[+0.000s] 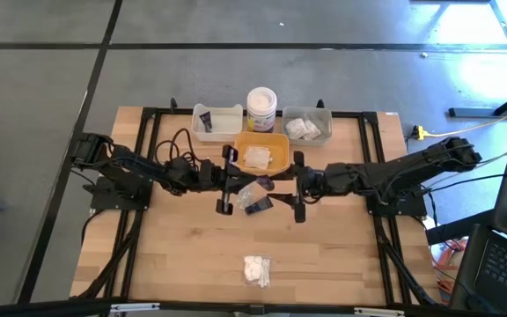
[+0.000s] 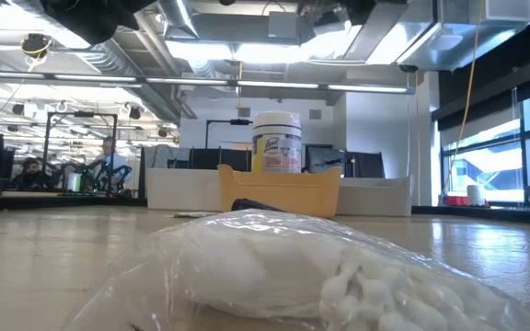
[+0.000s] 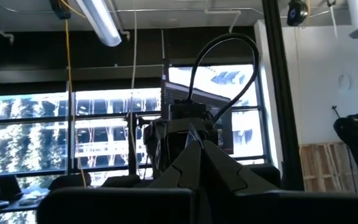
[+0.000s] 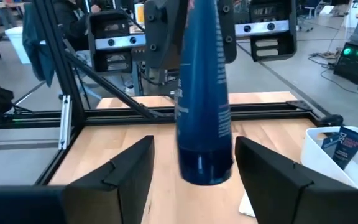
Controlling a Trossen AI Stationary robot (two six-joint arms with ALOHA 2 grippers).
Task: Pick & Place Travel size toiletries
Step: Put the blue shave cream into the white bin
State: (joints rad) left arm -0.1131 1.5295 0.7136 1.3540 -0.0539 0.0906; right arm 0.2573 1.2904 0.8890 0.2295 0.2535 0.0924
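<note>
A dark blue tube is held raised between my two grippers, over the middle of the table. My left gripper is shut on its far, narrow end. My right gripper is open, its fingers standing on either side of the tube's wide end without plainly touching it. Below them a clear-wrapped piece and another dark tube lie on the table. A clear-wrapped white fluffy piece lies near the table's near edge and fills the low view. My left gripper pinches the blue tube by its narrow end between its two fingers, coming roughly level from the table's left. The tube is lifted clear of the table and points along the fingers toward my right gripper.
At the far side stand a white tray holding a dark tube, a yellow tray holding a white sachet, a grey tray holding sachets, and a white jar with a yellow label. Bare wood lies left and right of the near fluffy piece.
</note>
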